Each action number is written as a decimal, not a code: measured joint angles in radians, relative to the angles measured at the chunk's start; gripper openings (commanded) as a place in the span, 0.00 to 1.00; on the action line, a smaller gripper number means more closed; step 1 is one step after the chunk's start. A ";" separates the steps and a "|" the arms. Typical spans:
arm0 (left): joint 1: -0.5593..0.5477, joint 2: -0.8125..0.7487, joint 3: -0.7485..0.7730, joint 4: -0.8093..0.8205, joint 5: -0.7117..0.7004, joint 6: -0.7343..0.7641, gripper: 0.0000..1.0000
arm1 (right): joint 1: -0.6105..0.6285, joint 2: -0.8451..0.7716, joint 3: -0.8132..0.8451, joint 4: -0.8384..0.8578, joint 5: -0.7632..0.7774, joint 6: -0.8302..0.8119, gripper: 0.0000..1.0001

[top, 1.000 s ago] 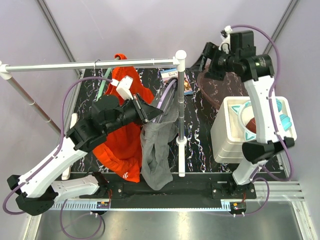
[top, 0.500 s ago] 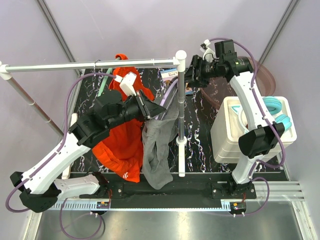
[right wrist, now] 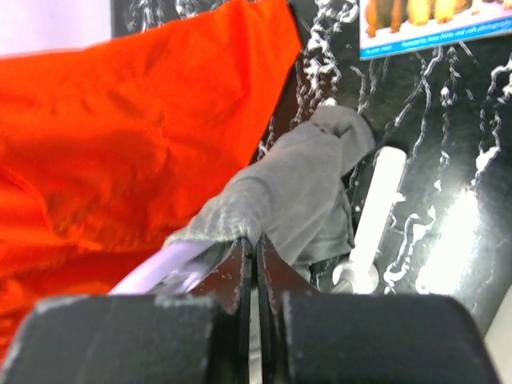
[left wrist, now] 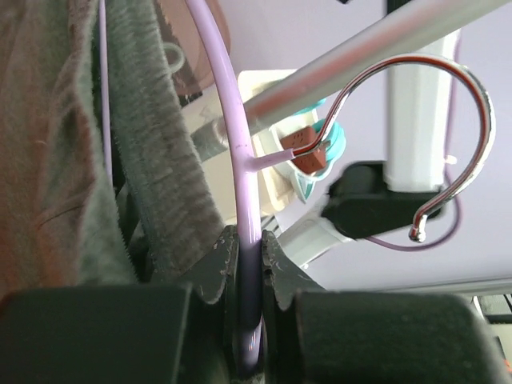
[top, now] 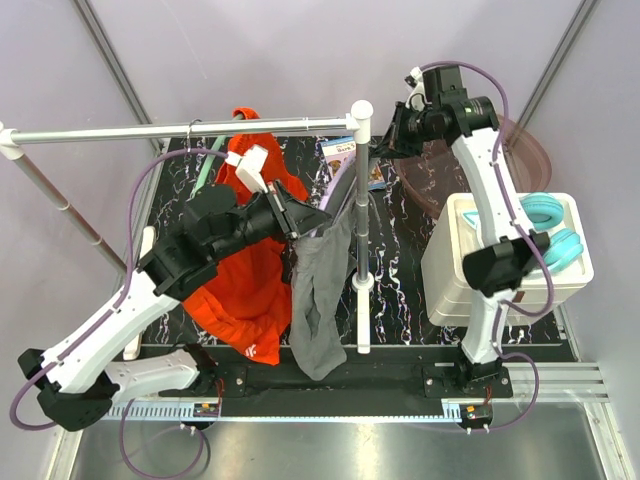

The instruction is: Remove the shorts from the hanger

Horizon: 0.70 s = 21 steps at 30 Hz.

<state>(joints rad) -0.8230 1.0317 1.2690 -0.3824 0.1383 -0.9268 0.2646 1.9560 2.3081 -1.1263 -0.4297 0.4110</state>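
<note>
The grey shorts point(top: 320, 290) hang on a lilac hanger point(left wrist: 232, 120) beside the rack's white post point(top: 362, 200). My left gripper point(top: 310, 222) is shut on the hanger's lilac arm, seen between the jaws in the left wrist view point(left wrist: 250, 240). The hanger's metal hook point(left wrist: 472, 104) curves free, off the rail. My right gripper point(top: 385, 140) reaches in from the right. Its tips point(right wrist: 255, 240) are shut on the upper edge of the grey shorts point(right wrist: 296, 192). The orange-red shorts point(top: 245, 290) hang to the left, and fill the left of the right wrist view point(right wrist: 120, 120).
A metal rail point(top: 180, 129) runs left from the post's top. A white bin point(top: 455, 270) holding teal headphones point(top: 545, 215) stands at the right, with a brown basin point(top: 440, 175) behind it. A picture card point(top: 345, 148) lies on the black marbled tabletop.
My right arm came down beside the rack post, and its gripper closed on the grey shorts' edge. My left gripper kept its hold on the hanger and stayed almost still.
</note>
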 measured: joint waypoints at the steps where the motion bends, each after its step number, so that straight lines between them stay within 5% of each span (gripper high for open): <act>1: 0.004 -0.009 -0.004 0.010 -0.003 0.003 0.00 | 0.000 0.042 0.066 -0.040 0.010 0.000 0.00; 6: 0.024 -0.037 -0.015 0.033 -0.030 0.022 0.00 | 0.005 0.246 0.323 -0.213 0.049 -0.011 0.00; 11: 0.045 -0.043 -0.019 0.015 -0.043 0.037 0.00 | 0.005 0.310 0.332 -0.294 0.025 -0.013 0.00; 14: 0.065 -0.039 -0.019 0.016 -0.031 0.036 0.00 | 0.004 0.300 0.301 -0.292 0.014 -0.014 0.18; 15: 0.070 -0.034 -0.018 0.017 -0.026 0.035 0.00 | 0.004 0.291 0.288 -0.292 0.014 -0.014 0.38; 19: 0.074 0.012 0.018 0.018 0.013 0.021 0.00 | 0.003 0.222 0.238 -0.270 0.040 -0.010 0.72; 21: 0.074 0.033 0.035 0.024 0.025 0.008 0.00 | 0.004 0.176 0.220 -0.259 0.050 -0.006 0.76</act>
<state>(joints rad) -0.7490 1.0645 1.3045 -0.3580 0.1635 -0.9184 0.2687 2.1319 2.5278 -1.3853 -0.3801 0.4053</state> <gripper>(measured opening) 0.105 0.674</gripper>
